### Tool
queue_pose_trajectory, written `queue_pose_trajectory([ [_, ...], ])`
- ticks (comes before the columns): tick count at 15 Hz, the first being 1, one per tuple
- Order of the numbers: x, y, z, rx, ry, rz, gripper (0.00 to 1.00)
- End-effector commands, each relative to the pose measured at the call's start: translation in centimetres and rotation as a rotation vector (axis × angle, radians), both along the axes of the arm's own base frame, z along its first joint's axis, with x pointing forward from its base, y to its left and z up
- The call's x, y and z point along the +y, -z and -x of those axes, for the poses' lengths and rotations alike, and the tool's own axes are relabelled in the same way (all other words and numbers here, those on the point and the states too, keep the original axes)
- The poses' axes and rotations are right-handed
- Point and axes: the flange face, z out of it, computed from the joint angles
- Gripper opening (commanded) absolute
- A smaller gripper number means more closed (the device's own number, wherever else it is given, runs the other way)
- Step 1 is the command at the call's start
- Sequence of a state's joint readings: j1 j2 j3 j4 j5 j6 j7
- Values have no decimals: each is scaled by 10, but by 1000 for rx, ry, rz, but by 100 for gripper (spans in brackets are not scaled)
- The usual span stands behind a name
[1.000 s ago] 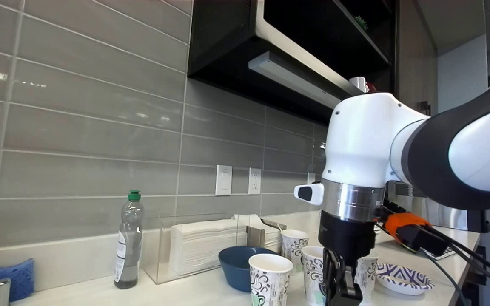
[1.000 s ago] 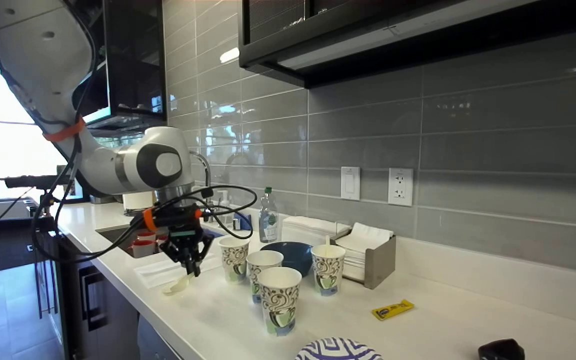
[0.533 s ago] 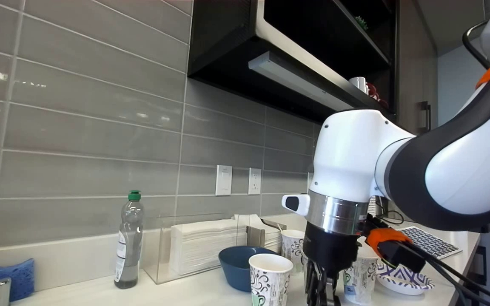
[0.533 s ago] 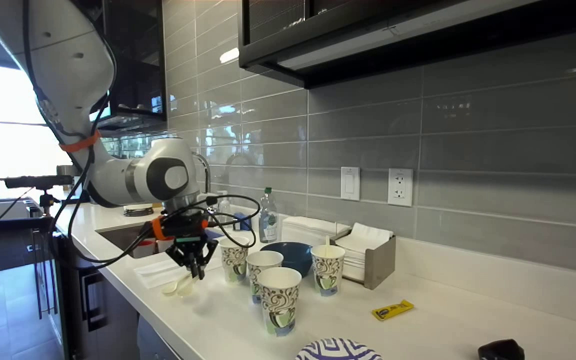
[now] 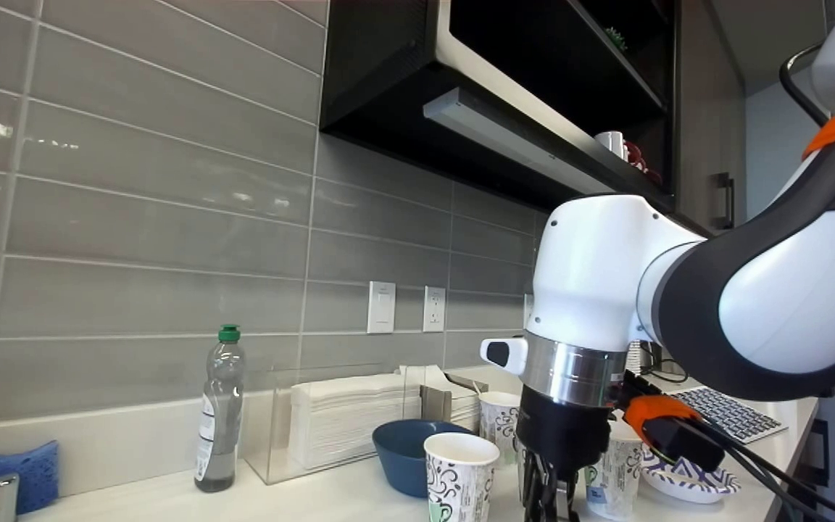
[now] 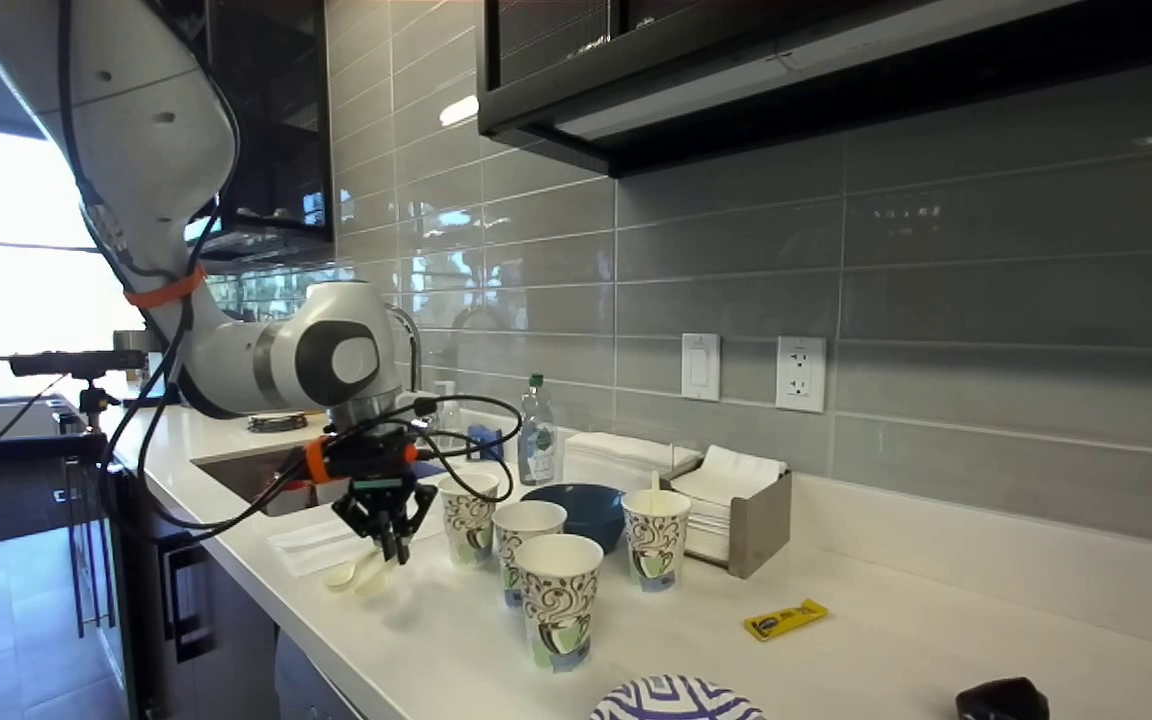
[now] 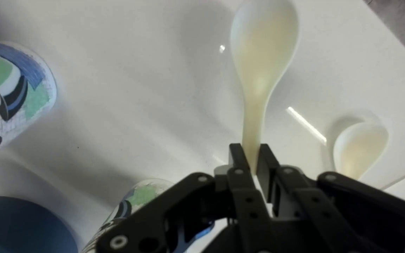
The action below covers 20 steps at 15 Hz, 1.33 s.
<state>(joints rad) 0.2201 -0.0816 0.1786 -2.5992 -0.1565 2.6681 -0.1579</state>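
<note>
My gripper (image 7: 251,154) is shut on the thin handle of a cream-coloured spoon (image 7: 264,42), whose bowl points away from the fingers. In an exterior view the gripper (image 6: 395,548) is low over the white counter, with the held spoon (image 6: 373,575) below it; I cannot tell whether its tip touches. A second cream spoon (image 7: 362,147) lies on the counter beside it, also visible in an exterior view (image 6: 339,576). Patterned paper cups stand close by, the nearest being a cup (image 6: 469,520) beside the gripper. In an exterior view the fingertips (image 5: 551,507) are partly cut off by the frame edge.
Several more cups (image 6: 561,610) stand around a blue bowl (image 6: 576,512); a cup (image 6: 656,545) near the napkin holder (image 6: 761,520) has a utensil in it. A soap bottle (image 6: 537,440), yellow packet (image 6: 785,620), patterned bowl (image 5: 689,478), sink (image 6: 246,475) and keyboard (image 5: 733,413) are also around.
The arm has moved lower with the held spoon, shifting left in an exterior view and slightly right in an exterior view. Over the last half second it moves only slightly. Cups and bowl are unmoved.
</note>
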Motion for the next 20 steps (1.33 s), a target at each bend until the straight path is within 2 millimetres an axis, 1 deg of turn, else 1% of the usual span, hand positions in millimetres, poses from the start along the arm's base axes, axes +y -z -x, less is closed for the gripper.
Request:
queue_pose_trajectory([
  [1,-3,8,5,15,1,-12,3],
  [4,-5,13,8,22,14,-7,3],
  [12,-4,28,8,62,12,-4,3],
  [13,-4,28,8,63,14,-6,38],
  [14,-4,27,8,59,11,-9,39],
  [17,-7,10,14,40,23,6,58],
  [20,-8,-15,22,17,31,21,80],
])
